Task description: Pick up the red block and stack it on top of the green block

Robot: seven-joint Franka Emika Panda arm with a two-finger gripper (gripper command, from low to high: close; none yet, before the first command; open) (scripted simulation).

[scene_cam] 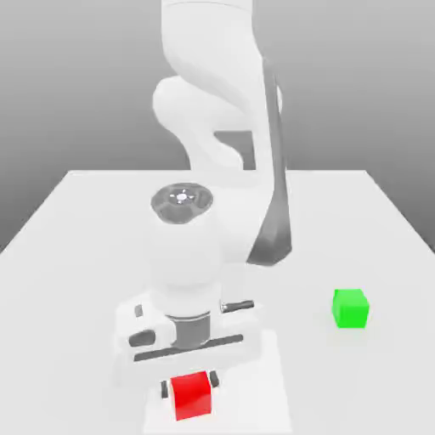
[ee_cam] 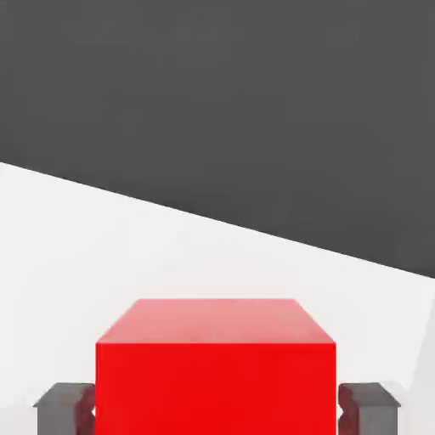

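A: Where's the red block point(scene_cam: 191, 396), and which way does it point?

B: Low in the exterior view, left of its middle, well away from the far edge of the bench point(scene_cam: 323, 229). It's a cube, so there's no long axis. Its front face is turned a little from the line of that far edge.

A: And the claw point(scene_cam: 189, 385)?

B: Closed on the red block, one finger against each of two opposite sides. In the hand view the block's edges sit square between them, while the straight border of the pale surface runs slantwise to the block.

A: How much room is around it?

B: The bench is open between it and the green block point(scene_cam: 351, 308), which sits well apart toward the exterior view's right, farther back and nearer the bench's right edge. That one lies nearly square to the far edge. The arm point(scene_cam: 204, 110) rises behind the red block, over the bench's middle. Whether the red block touches the bench, I can't tell.
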